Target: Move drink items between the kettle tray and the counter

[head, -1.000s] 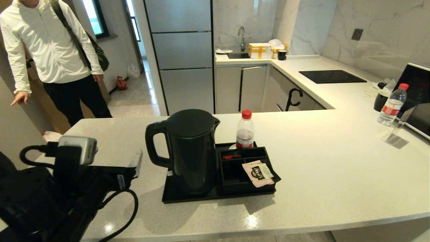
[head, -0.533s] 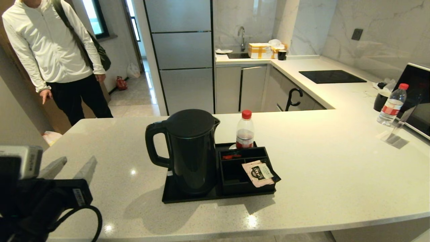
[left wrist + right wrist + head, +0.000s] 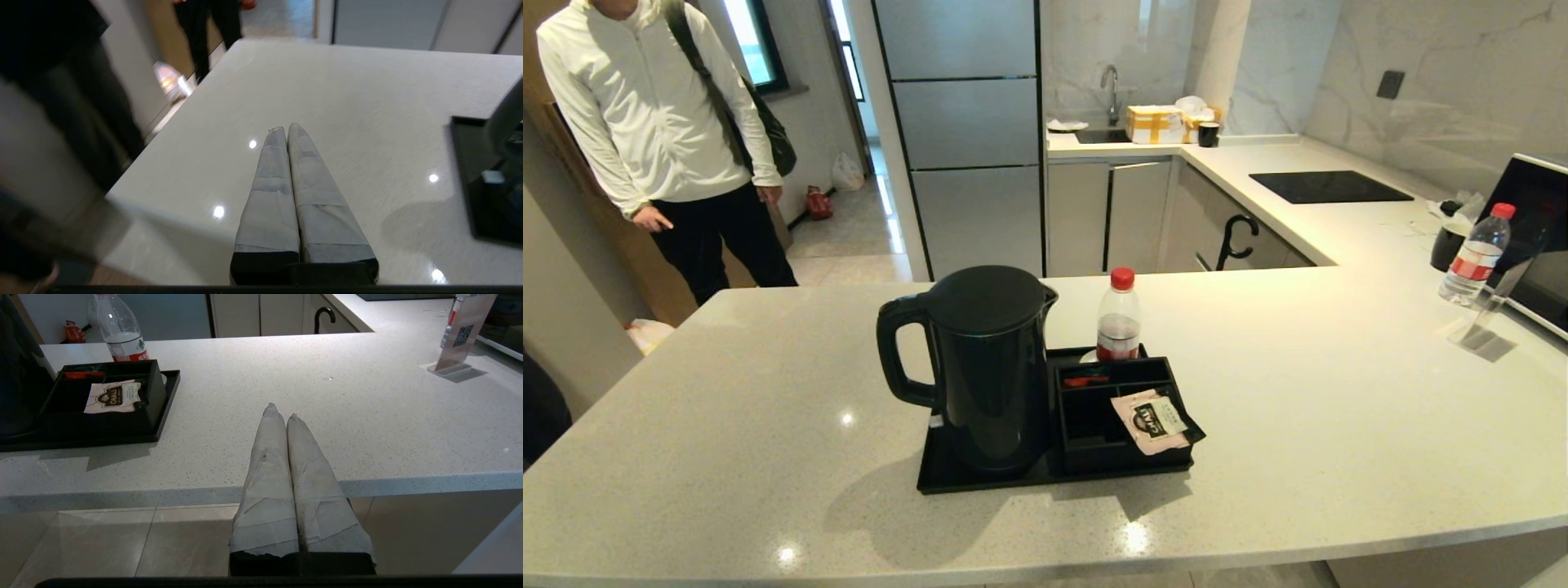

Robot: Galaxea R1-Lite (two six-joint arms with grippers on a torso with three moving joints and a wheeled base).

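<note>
Speckled pale counter carries the kettle tray toward its front edge, mid-width. On the tray's left end stands the black kettle; the red-capped bottle rises at its back edge, a tea sachet overlapping the compartments. Only the wrist views show the grippers: left gripper and right gripper both pressed closed, empty, near the front edge.
</note>
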